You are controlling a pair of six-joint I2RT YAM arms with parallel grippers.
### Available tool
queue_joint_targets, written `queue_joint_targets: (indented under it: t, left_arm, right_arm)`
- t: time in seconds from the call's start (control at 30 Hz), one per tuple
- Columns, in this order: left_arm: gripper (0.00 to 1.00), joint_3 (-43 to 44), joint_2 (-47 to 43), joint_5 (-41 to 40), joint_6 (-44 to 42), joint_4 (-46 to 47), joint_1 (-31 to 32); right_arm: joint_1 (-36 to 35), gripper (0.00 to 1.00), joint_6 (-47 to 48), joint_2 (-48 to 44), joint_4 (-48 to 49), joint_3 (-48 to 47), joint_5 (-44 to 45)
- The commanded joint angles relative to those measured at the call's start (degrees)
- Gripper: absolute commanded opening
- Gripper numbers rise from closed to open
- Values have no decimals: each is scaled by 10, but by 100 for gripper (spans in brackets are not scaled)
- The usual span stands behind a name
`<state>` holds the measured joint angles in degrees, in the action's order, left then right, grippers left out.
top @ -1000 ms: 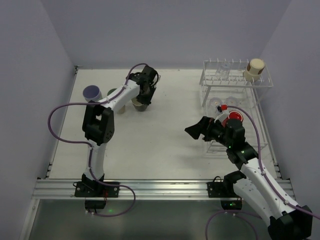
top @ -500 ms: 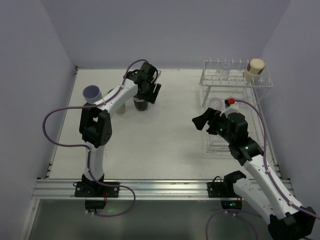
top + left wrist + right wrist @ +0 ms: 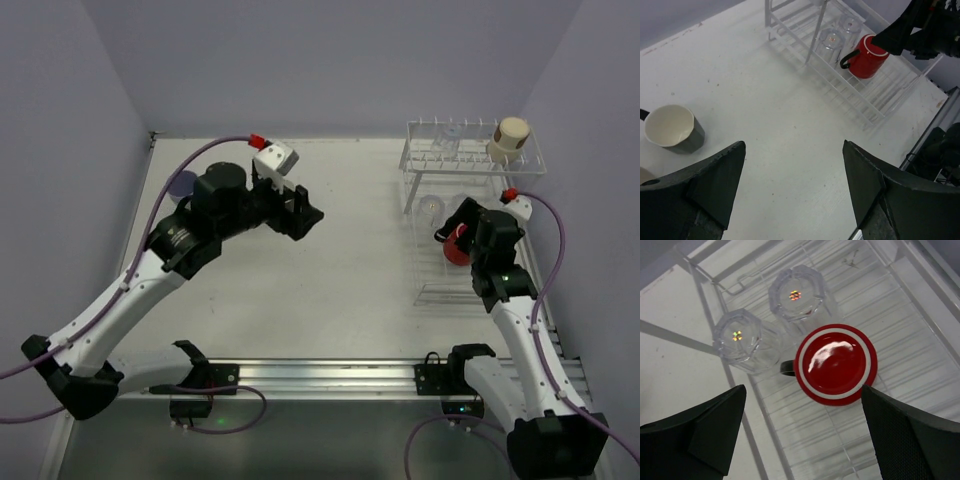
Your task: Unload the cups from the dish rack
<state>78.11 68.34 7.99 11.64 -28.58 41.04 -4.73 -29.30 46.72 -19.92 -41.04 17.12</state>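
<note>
**Left arm.** The left gripper (image 3: 300, 215) hangs above the middle of the table (image 3: 340, 290), well apart from the rack (image 3: 425, 165). In the wrist view its fingers (image 3: 715, 185) stand wide apart with nothing between them: released and empty. Only bare table surface lies between them.

**Right arm.** The right gripper (image 3: 452, 225) hangs over the rack's lower tier. Its fingers (image 3: 705, 435) are spread wide and touch nothing: released and empty. The red mug (image 3: 835, 364) lies directly below the gap between them.

**Cups in the rack.**
- The red mug stands upside down on the lower tier, base up, with its dark handle pointing toward the rack's left edge.
- Two clear glasses (image 3: 744, 340) (image 3: 797, 297) stand upside down just beside the mug on the same tier, one close to the handle and one farther back.
- The beige cup (image 3: 508, 138) sits on the upper tier at its right end.

**Cups on the table.**
- The black mug (image 3: 672, 129) stands upright on the table, cream inside showing, well apart from the rack.
- The lavender cup (image 3: 178, 184) stands near the far left of the table, partly hidden behind the left arm.
</note>
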Motion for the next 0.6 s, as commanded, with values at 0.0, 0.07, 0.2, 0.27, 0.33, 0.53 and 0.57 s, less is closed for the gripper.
queue_joint_targets:
  t: [0.0, 0.07, 0.2, 0.27, 0.33, 0.53, 0.57]
  left_arm:
    - [83, -89, -39, -9, 8, 31, -8]
    - [83, -131, -72, -20, 5, 38, -9]
    - [83, -184, -104, -23, 1, 66, -8]
    - [83, -190, -108, -18, -6, 66, -9]
    - [83, -190, -111, -20, -13, 61, -8]
    - [83, -219, -145, -18, -13, 77, -8]
    - [83, -220, -142, -10, -13, 77, -8]
  right_arm:
    - [26, 99, 20, 22, 21, 7, 34]
    - [40, 99, 27, 55, 27, 4, 33]
    - [68, 99, 34, 106, 29, -3, 34]
    - [71, 99, 42, 123, 30, -12, 23]
    - [71, 99, 45, 148, 26, -17, 19]
    - [72, 99, 55, 195, 25, -28, 23]
    - [72, 99, 58, 205, 26, -37, 10]
